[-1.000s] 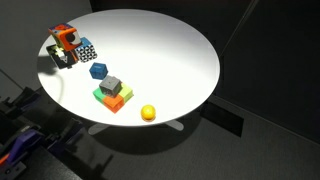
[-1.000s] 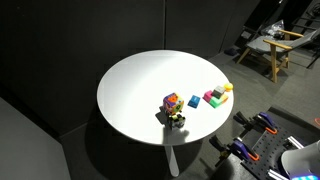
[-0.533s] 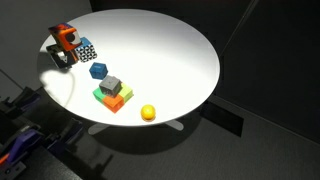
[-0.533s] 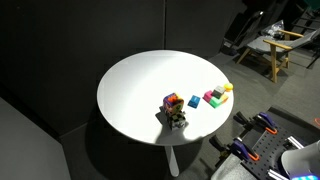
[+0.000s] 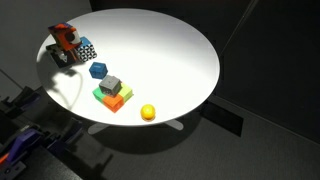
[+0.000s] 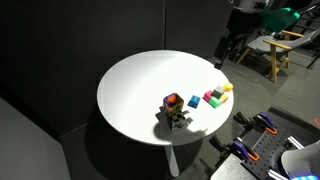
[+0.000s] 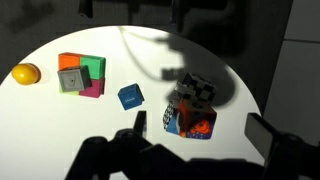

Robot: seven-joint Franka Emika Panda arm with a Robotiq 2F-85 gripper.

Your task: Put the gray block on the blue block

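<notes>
The gray block (image 5: pixel 110 85) sits on top of a cluster of green, orange and pink blocks (image 5: pixel 112 98) near the table's edge. In the wrist view the gray block (image 7: pixel 70 79) is at the upper left. The blue block (image 5: pixel 98 70) lies alone on the table, a short gap from the cluster, and also shows in the wrist view (image 7: pixel 129 96) and in an exterior view (image 6: pixel 193 102). My gripper (image 7: pixel 200 135) is open and empty, high above the table. In an exterior view it hangs dark at the upper right (image 6: pixel 226 52).
A multi-coloured picture cube (image 7: pixel 190 118) and a black-and-white patterned cube (image 7: pixel 197 88) stand together beyond the blue block, under the gripper's shadow. A yellow ball (image 5: pixel 148 113) lies past the cluster. The round white table (image 5: pixel 170 50) has dark floor around it.
The arm has come into an exterior view at the upper right. Its shadow has shifted over the picture cube. The blocks have not moved.
</notes>
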